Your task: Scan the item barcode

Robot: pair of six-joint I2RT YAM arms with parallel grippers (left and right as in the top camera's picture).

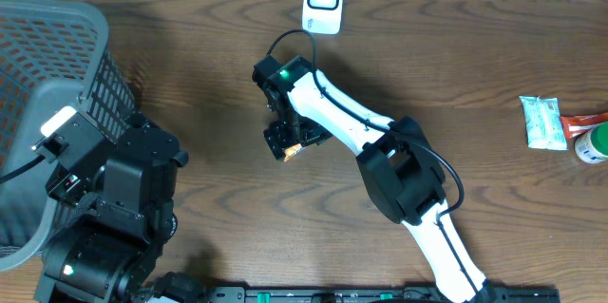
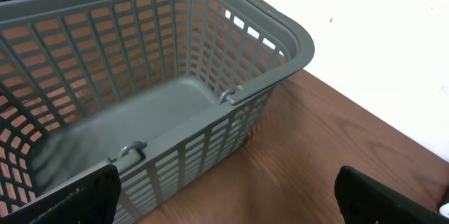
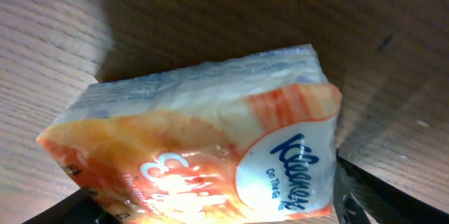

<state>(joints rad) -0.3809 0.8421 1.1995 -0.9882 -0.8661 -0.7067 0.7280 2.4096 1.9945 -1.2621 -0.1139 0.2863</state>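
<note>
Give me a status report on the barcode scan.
Left claw open, empty, beside basket. Right claw straddling Kleenex pack, grip unconfirmed. Nothing seen blocking scanner.

Wooden table (image 1: 190, 47). 1 grey mesh basket (image 1: 33, 66), left edge. 1 white scanner (image 1: 323, 1), top centre. Left arm (image 1: 114, 198), black, lower left. Right gripper (image 1: 288, 147), centre, over 1 orange item (image 1: 293, 153). Right edge: 1 pale green packet (image 1: 543, 121), 1 red pack (image 1: 581, 124), 1 green-lidded container (image 1: 594, 144).
</note>
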